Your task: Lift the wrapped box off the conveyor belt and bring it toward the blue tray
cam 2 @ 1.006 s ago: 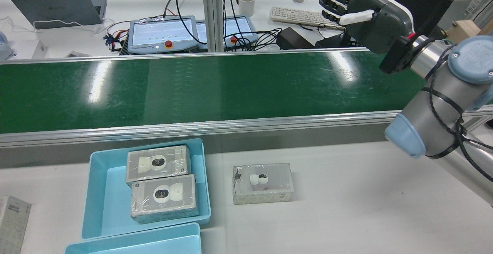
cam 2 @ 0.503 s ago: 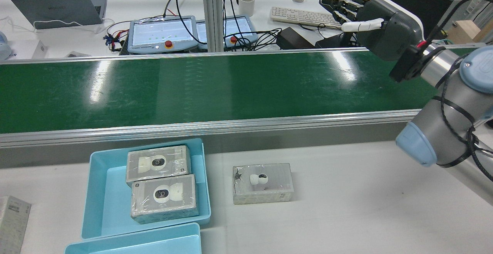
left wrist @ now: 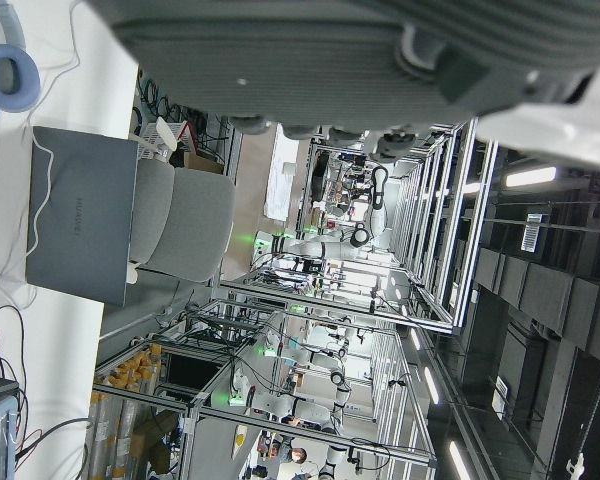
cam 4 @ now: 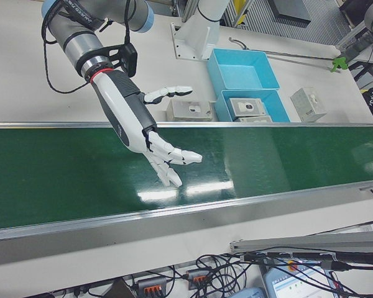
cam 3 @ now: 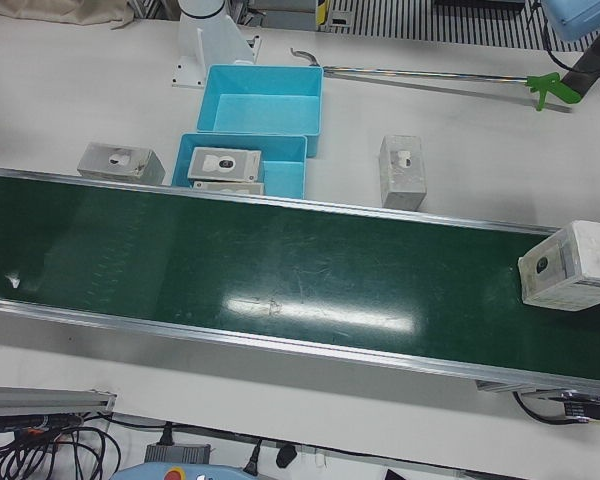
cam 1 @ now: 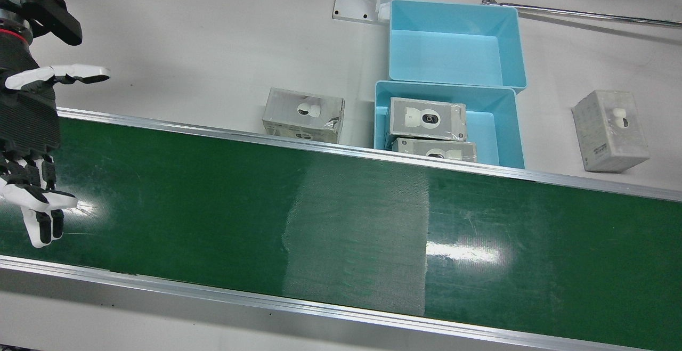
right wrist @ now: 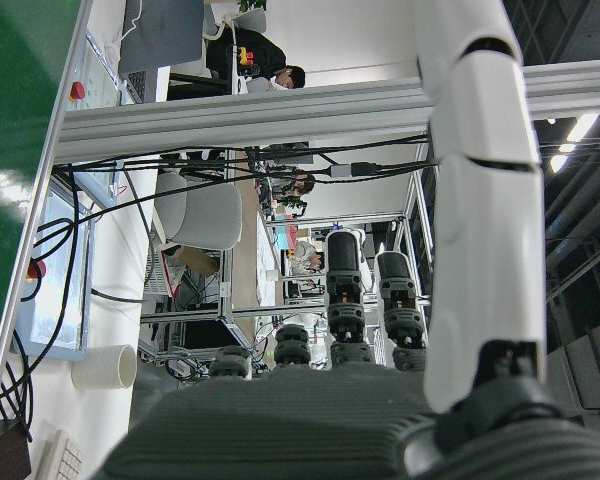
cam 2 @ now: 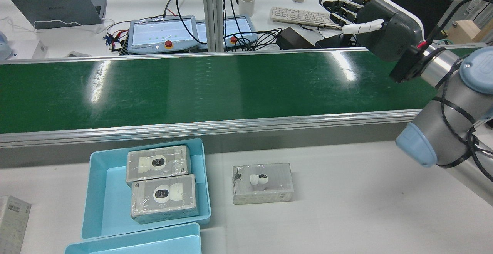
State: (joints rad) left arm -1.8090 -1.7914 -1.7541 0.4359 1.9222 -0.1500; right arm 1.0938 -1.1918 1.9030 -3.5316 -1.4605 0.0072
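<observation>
Conveyor station with two arms. The green conveyor belt (cam 3: 280, 270) runs the length of the white bench (cam 2: 346, 192). A wrapped box (cam 3: 572, 265) rides on the belt at its far end on the left-arm side, visible only in the left-front view, well apart from both trays. The right hand (cam 4: 152, 139) is held above the opposite end of the belt, palm flat, its fingers (cam 4: 174, 164) spread and extended, the thumb splayed sideways; it holds nothing and touches nothing. In the rear view the same right hand (cam 2: 379, 22) reaches out over the far edge of the belt. The left hand (left wrist: 380, 55) shows only as a dark underside at the edge of its own camera view; whether its fingers are apart or together cannot be told. Beside the belt's near rail sits a blue tray (cam 2: 100, 207) containing two wrapped camera boxes (cam 2: 158, 164) lying side by side. A second blue tray (cam 1: 453, 47) touches it on the side away from the belt. One loose wrapped box (cam 2: 263, 183) lies on the bench just beside the filled tray; another (cam 1: 610, 122) lies on the tray's other side
</observation>
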